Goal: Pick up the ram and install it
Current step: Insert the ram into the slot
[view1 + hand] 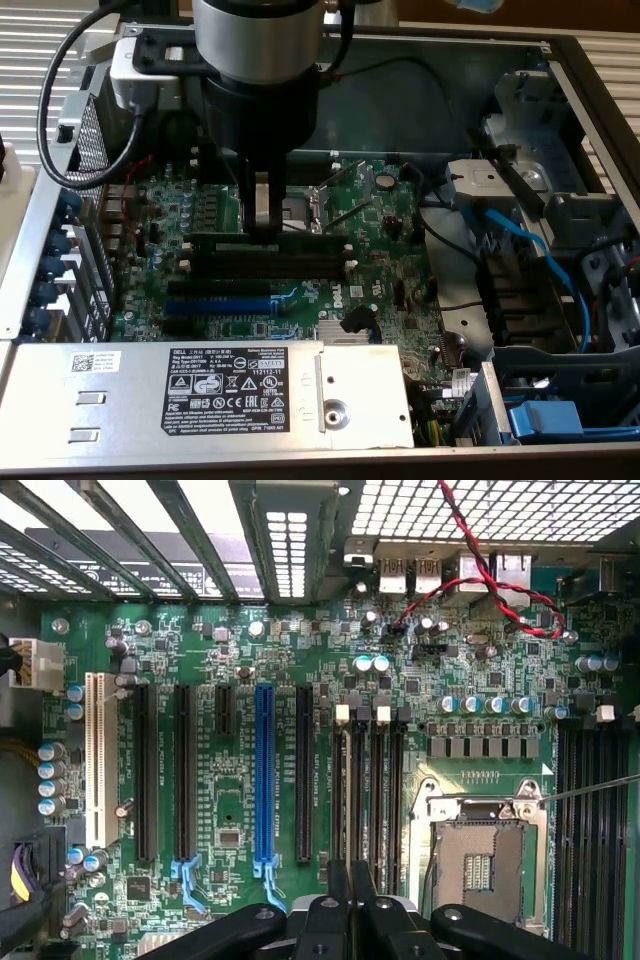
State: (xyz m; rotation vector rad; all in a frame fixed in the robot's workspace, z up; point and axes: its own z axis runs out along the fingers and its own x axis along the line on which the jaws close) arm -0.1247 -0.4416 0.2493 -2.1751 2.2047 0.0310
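Seating the stick looks to be the step in hand. In the exterior view the tool [262, 230] hangs straight down over the motherboard [160, 200] inside the open computer case [560, 60]. Its two fingers are drawn almost together and appear to pinch the upper edge of the ram [310, 242]. The ram runs lengthwise directly beneath the fingertips, standing on edge along the memory slots [270, 265]. Whether it is fully down in its slot or only resting in the mouth I cannot tell. The CPU socket [300, 205] lies just beyond the tool, and the blue expansion slot [215, 305] lies on the tool's other side, past the remaining slots. In the wrist view the tool [352, 905] shows its fingertips nearly shut on a thin dark edge, the ram [352, 810]. It stretches away from the fingers along the slot toward a white end clip [343, 713]. The CPU socket [478, 865] sits off to one side of the tool and the blue expansion slot [264, 780] off to the other. By my reading, what is called for now is straight, even downward pressure. The stick must be kept square to the slot so both ends seat and the clips can latch, since any tilt could jam it.
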